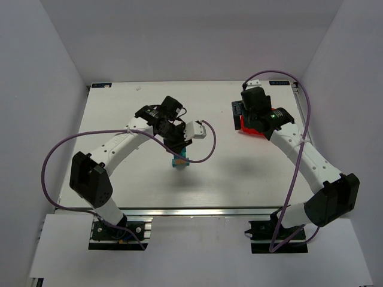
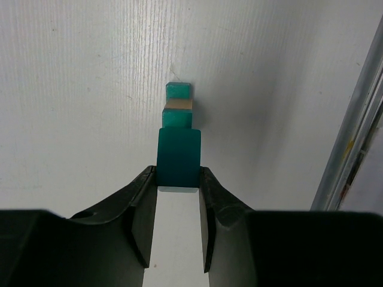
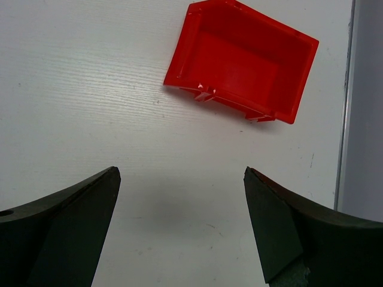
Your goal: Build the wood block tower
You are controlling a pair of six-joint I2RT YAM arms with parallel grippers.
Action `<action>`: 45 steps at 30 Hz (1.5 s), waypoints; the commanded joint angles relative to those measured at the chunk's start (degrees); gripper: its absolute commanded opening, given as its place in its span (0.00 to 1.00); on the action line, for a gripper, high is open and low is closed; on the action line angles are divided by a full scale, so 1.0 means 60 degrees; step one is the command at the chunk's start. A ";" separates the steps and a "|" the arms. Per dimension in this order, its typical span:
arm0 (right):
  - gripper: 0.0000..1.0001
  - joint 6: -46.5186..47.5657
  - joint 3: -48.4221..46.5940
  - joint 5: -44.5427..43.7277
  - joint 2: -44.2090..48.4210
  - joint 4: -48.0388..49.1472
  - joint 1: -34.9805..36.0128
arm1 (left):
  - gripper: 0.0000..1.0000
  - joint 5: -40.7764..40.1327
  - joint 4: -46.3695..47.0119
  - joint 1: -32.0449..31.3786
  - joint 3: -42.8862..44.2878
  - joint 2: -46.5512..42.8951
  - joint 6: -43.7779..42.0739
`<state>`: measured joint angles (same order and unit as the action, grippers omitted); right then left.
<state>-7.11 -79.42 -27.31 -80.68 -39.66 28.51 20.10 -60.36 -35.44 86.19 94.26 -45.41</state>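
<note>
Left hand [image 2: 178, 179] part-closed, clamped on a teal cube [image 2: 178, 156] directly over the wood block tower [image 2: 178, 110], mid-counter [image 1: 251, 173]; contact between them unclear. Right hand [image 3: 182, 197] spread wide, holding nothing, near the red bin [image 3: 239, 60] by the far right edge. Tower well apart from bin and edges.

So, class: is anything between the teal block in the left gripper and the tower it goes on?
Nothing visible does. The left gripper holds the teal block in line with the tower, and nothing is seen between them.
</note>
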 commanded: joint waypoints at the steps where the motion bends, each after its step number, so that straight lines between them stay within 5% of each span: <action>1: 0.89 -0.0074 -0.0504 -0.0238 0.0044 -0.0069 -0.0006 | 0.00 0.0005 0.0289 -0.0070 -0.0389 -0.0577 0.0024; 45: 0.89 -0.0030 -0.0504 -0.0033 0.0044 -0.0070 -0.0006 | 0.05 -0.0244 0.0319 -0.0099 -0.0391 0.0066 -0.0591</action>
<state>-7.09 -80.75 -26.87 -81.65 -40.53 28.51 17.76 -58.26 -35.75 83.20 94.61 -47.90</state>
